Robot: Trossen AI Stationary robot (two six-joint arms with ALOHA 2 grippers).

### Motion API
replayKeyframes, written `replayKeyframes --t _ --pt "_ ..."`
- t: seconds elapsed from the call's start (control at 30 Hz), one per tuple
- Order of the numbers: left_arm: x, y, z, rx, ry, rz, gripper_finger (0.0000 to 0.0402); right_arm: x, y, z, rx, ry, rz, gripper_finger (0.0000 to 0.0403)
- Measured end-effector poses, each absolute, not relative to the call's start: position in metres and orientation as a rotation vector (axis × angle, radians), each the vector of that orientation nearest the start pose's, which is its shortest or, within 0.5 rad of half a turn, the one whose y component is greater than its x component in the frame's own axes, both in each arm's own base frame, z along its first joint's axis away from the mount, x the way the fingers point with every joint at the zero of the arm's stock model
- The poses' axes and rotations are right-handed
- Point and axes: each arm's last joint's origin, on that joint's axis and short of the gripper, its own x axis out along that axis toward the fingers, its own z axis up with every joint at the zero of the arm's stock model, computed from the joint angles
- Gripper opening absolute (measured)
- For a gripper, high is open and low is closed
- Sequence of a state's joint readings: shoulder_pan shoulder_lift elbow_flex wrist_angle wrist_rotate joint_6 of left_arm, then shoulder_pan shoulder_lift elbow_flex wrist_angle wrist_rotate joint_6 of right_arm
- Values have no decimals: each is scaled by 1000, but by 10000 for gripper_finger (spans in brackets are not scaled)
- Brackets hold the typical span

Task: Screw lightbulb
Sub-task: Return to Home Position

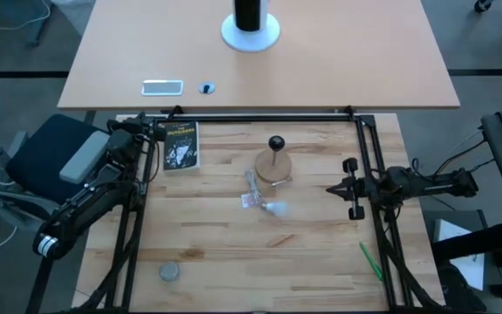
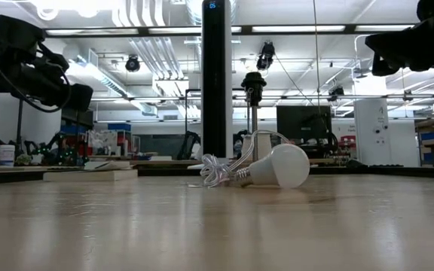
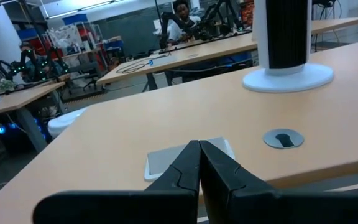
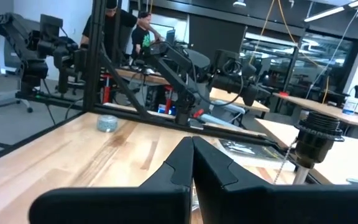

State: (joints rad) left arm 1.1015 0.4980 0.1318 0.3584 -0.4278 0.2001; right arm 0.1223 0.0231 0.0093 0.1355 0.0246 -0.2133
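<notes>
The lightbulb (image 1: pixel 275 209) lay on its side on the table (image 1: pixel 216 262), just beside the bundled clear cord (image 1: pixel 252 195), near the black lamp (image 1: pixel 276 143). We saw both tools fully closed and empty: the right tool (image 1: pixel 332 187) raised at the lamp's right, the left tool (image 3: pixel 199 152) by the table's far-left corner. For going home, we judged the arms should keep high and clear of the lamp.

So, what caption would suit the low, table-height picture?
A white lightbulb lies on its side on the wooden table beside a bundled clear cord, the black lamp behind it.
</notes>
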Motion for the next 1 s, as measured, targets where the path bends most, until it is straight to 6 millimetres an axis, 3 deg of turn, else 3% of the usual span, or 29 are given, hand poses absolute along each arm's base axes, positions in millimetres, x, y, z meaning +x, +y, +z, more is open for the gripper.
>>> replayKeyframes --t 1.0 --pt "49 124 197 157 161 1523 0 97 11 178 -201 -131 84 8"
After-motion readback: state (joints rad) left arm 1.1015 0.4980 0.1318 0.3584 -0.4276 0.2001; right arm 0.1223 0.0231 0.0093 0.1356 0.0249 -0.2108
